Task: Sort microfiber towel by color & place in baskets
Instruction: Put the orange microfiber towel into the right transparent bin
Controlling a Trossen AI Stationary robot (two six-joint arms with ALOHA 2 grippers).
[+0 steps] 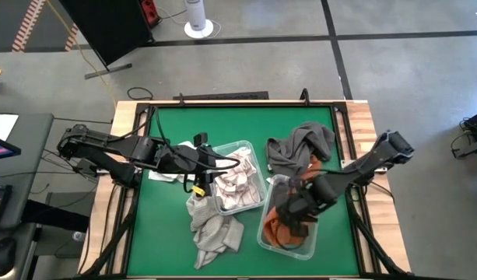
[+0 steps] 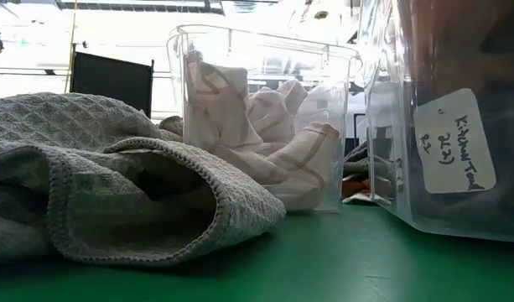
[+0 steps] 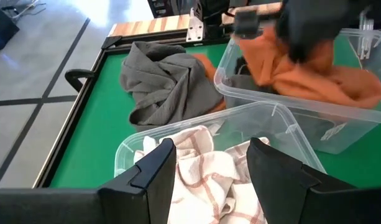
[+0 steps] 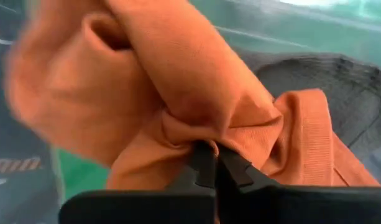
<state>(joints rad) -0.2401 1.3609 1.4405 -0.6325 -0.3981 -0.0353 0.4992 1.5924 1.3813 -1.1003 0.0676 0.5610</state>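
Two clear baskets stand side by side. The left basket [image 1: 250, 148] [image 3: 283, 121] holds white towels with red checks [image 1: 236, 187] [image 2: 273, 159]. The right basket [image 1: 263, 233] [image 3: 364, 134] holds an orange towel [image 1: 278, 225] [image 3: 339, 81]. My right gripper [image 1: 300, 208] [image 4: 212, 152] is over the right basket, shut on the orange towel. My left gripper [image 1: 203, 167] [image 3: 212, 149] hovers open at the left basket's left rim, touching nothing. A dark grey towel [image 1: 300, 144] lies on the table's far side, and a light grey waffle towel [image 1: 212, 229] [image 2: 114, 184] lies near the front. My right gripper pinches a bunched fold of the orange towel [image 4: 202, 127] between its two fingers, several layers gathered together. It comes from above, pointing down into the right basket. The cloth bulges out around the fingers, and its lower part [image 3: 358, 87] lies in the basket.
The right basket carries a white handwritten label [image 2: 454, 143] on its near wall. Green table [image 1: 160, 233] lies bare at the near left and far left. A wooden frame [image 1: 125, 117] borders the table. The dark grey towel touches the right basket's far end.
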